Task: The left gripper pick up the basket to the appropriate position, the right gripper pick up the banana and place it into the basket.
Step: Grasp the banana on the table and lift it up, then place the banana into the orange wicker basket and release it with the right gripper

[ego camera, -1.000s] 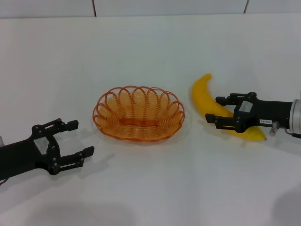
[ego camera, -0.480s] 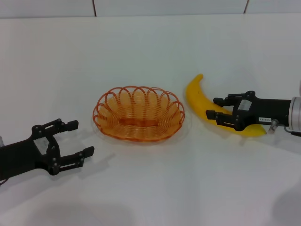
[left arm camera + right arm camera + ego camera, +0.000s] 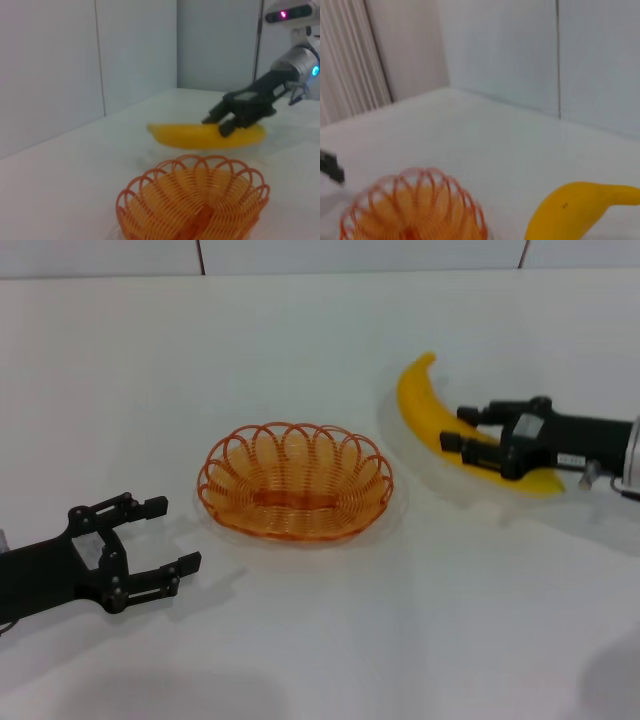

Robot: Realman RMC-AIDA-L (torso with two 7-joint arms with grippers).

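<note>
The orange wire basket (image 3: 214,462) stands on the white table at the centre. It also shows in the left wrist view (image 3: 150,182) and the right wrist view (image 3: 375,200). My right gripper (image 3: 457,430) is shut on the yellow banana (image 3: 415,405) and holds it above the table, to the right of the basket. A shadow lies beneath the banana. The left wrist view shows the banana (image 3: 185,136) in the right gripper (image 3: 220,122) beyond the basket. The right wrist view shows the banana's end (image 3: 575,205). My left gripper (image 3: 175,533) is open and empty, low at the front left, apart from the basket.
The white table (image 3: 320,640) runs to a white wall at the back. Nothing else stands on it.
My right gripper has closed on the banana and lifted it up and back off the table. The basket and the left arm have not moved.
</note>
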